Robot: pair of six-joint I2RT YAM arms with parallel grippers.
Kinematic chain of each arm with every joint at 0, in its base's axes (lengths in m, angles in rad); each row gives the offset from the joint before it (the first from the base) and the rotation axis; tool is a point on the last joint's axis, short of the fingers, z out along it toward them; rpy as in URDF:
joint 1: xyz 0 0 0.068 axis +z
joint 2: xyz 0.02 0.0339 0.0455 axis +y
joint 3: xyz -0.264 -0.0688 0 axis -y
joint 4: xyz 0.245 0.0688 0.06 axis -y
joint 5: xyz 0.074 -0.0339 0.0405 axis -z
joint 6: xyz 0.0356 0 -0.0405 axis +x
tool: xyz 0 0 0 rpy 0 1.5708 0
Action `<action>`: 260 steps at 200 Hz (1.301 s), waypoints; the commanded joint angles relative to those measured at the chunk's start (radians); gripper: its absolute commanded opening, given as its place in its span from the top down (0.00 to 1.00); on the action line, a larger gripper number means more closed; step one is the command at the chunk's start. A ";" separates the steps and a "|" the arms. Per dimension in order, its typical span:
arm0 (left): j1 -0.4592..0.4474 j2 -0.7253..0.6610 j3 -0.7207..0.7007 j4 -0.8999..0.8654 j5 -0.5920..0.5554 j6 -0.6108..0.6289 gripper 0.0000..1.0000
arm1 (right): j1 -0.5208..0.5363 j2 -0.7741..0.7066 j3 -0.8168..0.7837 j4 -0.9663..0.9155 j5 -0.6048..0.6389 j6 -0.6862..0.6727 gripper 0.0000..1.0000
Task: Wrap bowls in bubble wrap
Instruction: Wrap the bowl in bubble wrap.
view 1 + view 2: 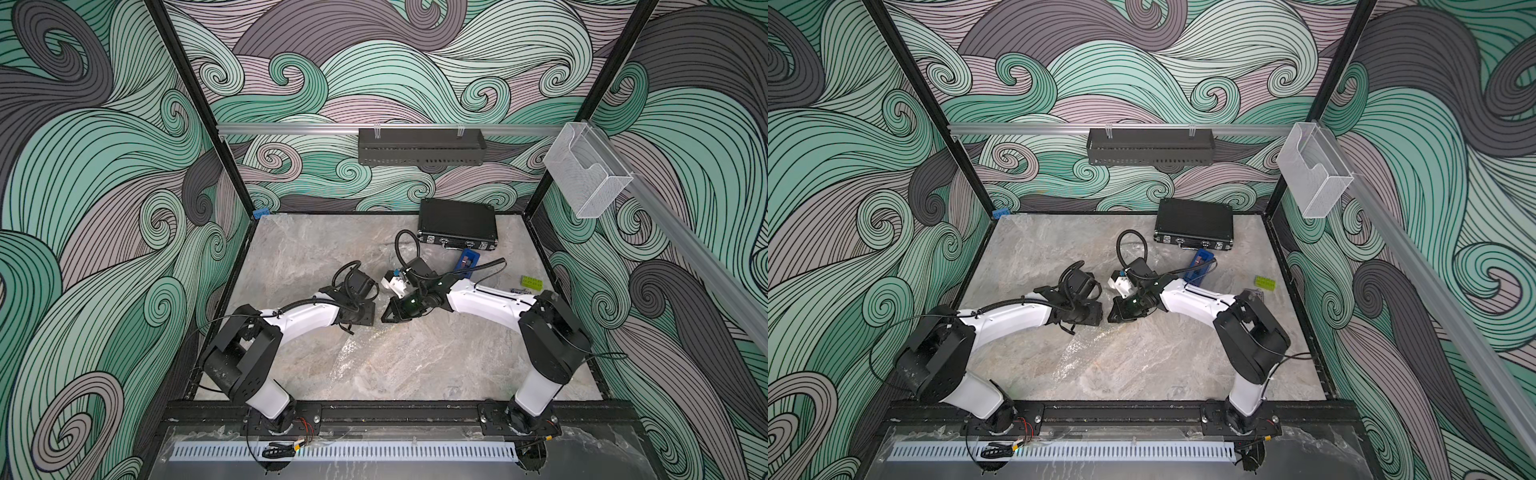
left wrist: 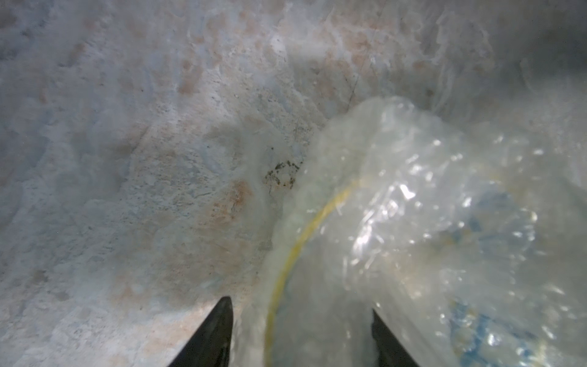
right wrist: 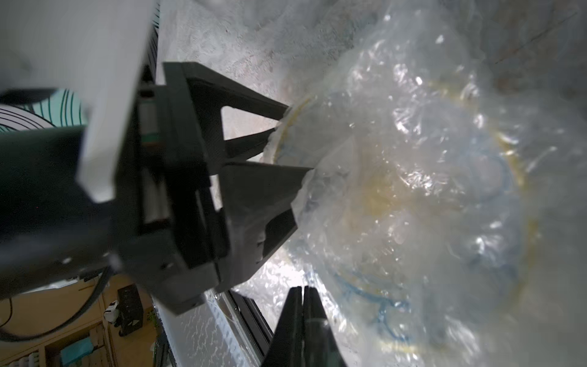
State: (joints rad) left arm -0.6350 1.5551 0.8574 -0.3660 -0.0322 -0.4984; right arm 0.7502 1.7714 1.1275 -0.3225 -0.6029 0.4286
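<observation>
Both top views: arms sat tip to tip over mid-worktop. Bowl was hidden under them; only flat bubble wrap was vis. toward the front.

Wrist views: bowl lay under crinkled clear wrap w/ yellow rim, yellow ctr and blue pattern showing through.

Left pincer was spread, straddling the wrapped rim. Right pincer was pressed together beside the bundle.

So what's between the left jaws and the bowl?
Bubble wrap: the right wrist view shows it covering the bowl where the left gripper straddles the rim.
</observation>
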 commanded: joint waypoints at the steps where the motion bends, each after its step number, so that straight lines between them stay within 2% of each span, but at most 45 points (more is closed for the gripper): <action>1: 0.008 0.014 0.009 -0.003 0.008 0.001 0.46 | 0.006 0.035 0.060 -0.010 0.011 -0.012 0.91; 39: 0.009 0.016 0.003 0.005 0.017 0.000 0.46 | 0.006 0.135 0.129 -0.026 0.034 -0.004 0.90; 72: 0.010 -0.001 -0.005 0.002 0.016 -0.003 0.45 | -0.006 0.191 0.156 -0.075 0.146 -0.001 0.91; 92: 0.011 -0.026 -0.015 -0.014 0.012 -0.006 0.40 | -0.017 0.225 0.161 -0.077 0.173 0.014 0.91; 112: 0.011 -0.078 -0.025 -0.067 -0.008 -0.014 0.30 | -0.020 0.256 0.165 -0.084 0.182 0.014 0.92; 140: 0.011 -0.225 -0.089 -0.133 -0.020 -0.070 0.15 | -0.020 0.270 0.160 -0.072 0.174 0.022 0.92; 170: 0.010 -0.431 -0.156 -0.253 0.012 -0.164 0.09 | -0.020 0.276 0.163 -0.072 0.173 0.025 0.92; 187: 0.010 -0.551 -0.207 -0.286 0.089 -0.201 0.08 | -0.020 0.281 0.163 -0.069 0.175 0.025 0.92; 225: 0.008 -0.777 -0.339 -0.356 0.190 -0.370 0.09 | -0.021 0.288 0.160 -0.054 0.163 0.035 0.92; 260: 0.004 -0.899 -0.502 -0.234 0.376 -0.458 0.12 | -0.022 0.284 0.157 -0.051 0.151 0.034 0.91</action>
State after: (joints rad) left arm -0.6292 0.7101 0.4240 -0.6395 0.1795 -0.8509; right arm 0.7372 2.0083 1.2957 -0.3561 -0.5007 0.4648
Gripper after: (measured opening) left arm 0.895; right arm 0.087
